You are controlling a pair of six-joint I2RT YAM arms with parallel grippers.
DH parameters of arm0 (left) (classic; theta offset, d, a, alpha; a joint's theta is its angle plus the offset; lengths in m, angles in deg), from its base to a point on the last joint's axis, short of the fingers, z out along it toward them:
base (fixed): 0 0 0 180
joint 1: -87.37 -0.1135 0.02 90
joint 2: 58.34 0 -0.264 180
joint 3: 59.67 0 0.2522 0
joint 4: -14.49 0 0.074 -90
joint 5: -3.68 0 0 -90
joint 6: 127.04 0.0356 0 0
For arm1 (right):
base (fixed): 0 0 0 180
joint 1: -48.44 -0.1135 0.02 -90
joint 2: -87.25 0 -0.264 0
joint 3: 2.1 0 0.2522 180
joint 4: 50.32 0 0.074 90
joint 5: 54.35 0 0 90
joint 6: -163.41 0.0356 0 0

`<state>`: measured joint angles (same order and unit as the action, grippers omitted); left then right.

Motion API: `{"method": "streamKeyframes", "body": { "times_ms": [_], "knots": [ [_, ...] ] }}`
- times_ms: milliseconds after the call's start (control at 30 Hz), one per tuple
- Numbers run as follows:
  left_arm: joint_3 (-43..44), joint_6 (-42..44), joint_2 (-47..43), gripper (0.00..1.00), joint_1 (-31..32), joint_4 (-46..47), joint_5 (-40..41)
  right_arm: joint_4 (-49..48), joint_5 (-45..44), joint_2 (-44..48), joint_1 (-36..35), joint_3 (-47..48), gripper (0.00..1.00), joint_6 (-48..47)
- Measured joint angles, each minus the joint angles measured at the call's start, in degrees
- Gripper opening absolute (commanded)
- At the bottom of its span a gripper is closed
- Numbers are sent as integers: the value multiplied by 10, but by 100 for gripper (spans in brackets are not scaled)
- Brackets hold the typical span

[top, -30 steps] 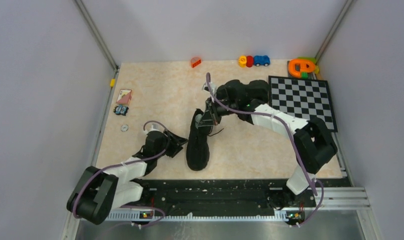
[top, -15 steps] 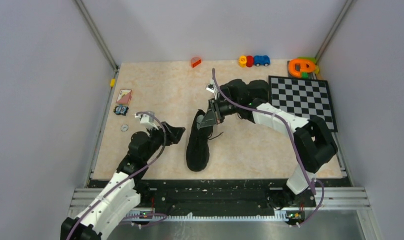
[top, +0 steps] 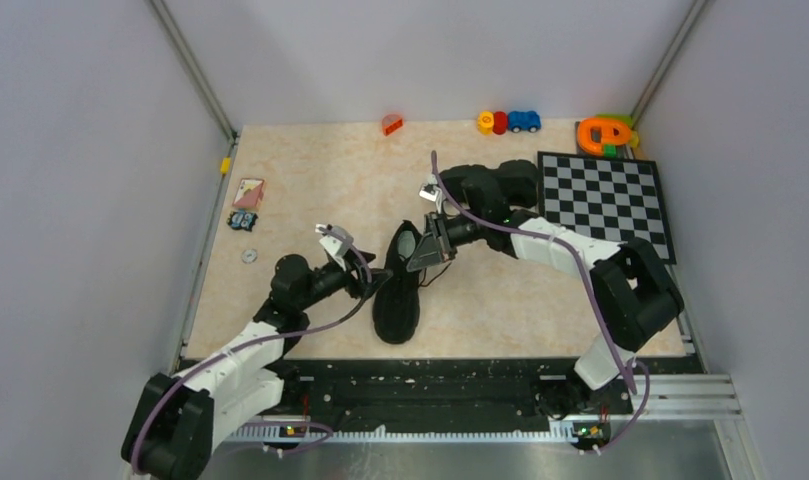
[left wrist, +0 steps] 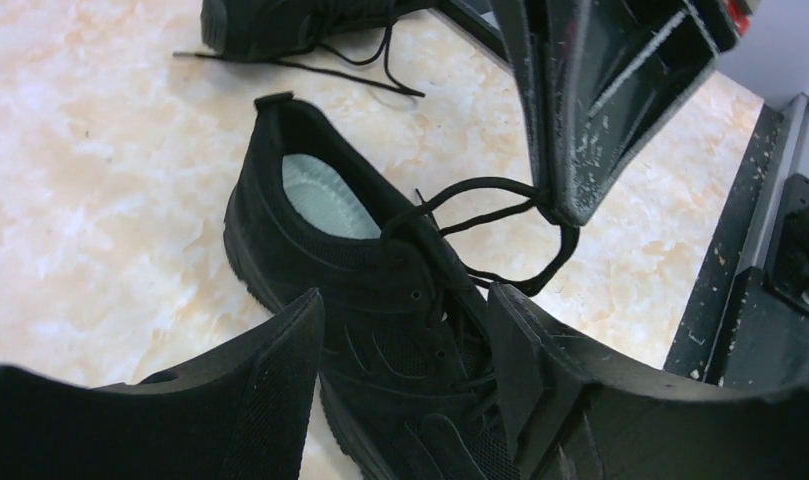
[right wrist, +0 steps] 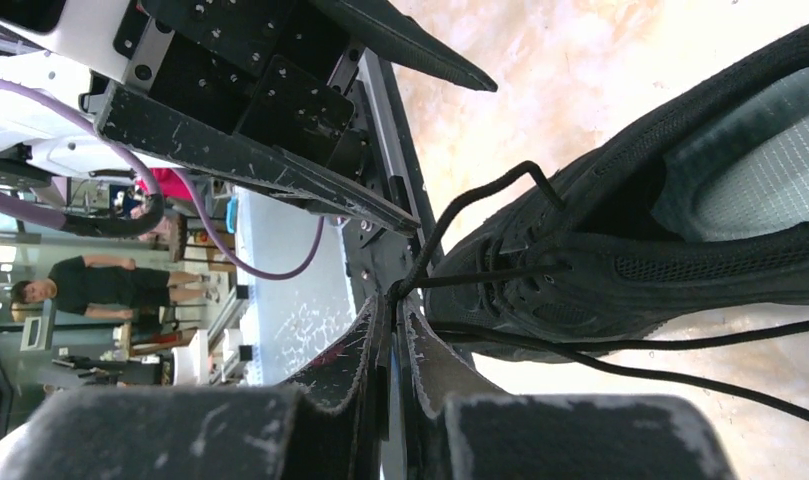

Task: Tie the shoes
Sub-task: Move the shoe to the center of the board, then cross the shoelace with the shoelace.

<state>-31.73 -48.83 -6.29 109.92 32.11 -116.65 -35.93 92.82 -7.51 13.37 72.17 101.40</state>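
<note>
One black shoe (top: 395, 300) lies mid-table, toe toward me, its pale insole (left wrist: 325, 195) showing. My right gripper (top: 427, 258) is shut on a loop of its black lace (left wrist: 480, 215) and holds it slack just right of the shoe's opening; the pinch shows in the right wrist view (right wrist: 393, 300). My left gripper (top: 372, 280) is open at the shoe's left side, and its fingers (left wrist: 270, 400) straddle the laced tongue. The second shoe (left wrist: 280, 20), laces loose, lies beyond; in the top view I cannot make it out.
A checkerboard (top: 605, 200) lies at the right. Small toys (top: 508, 122), an orange piece (top: 391, 124) and an orange-green toy (top: 605, 133) line the back edge. A card (top: 248, 192) and a washer (top: 248, 256) sit at the left. A black rail (top: 430, 375) runs along the near edge.
My left arm has swung right and its open gripper has come up to the shoe. My right gripper has shifted slightly right and toward me, still holding the lace.
</note>
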Motion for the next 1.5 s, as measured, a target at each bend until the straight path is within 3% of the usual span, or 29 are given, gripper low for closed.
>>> {"method": "streamKeyframes", "body": {
  "times_ms": [233,533,800,1100,1500],
  "knots": [
    [7,82,36,64,1,42,-49,14,0,10,10,-1,7,-10],
    [85,153,139,62,19,41,-90,20,5,14,10,-1,8,-7],
    [124,246,145,63,30,11,-116,20,10,22,10,-1,9,-3],
    [134,341,163,56,31,-26,-168,40,15,22,11,4,8,-10],
    [163,396,191,58,32,-76,-204,101,9,22,11,36,8,-51]
  ]
}}
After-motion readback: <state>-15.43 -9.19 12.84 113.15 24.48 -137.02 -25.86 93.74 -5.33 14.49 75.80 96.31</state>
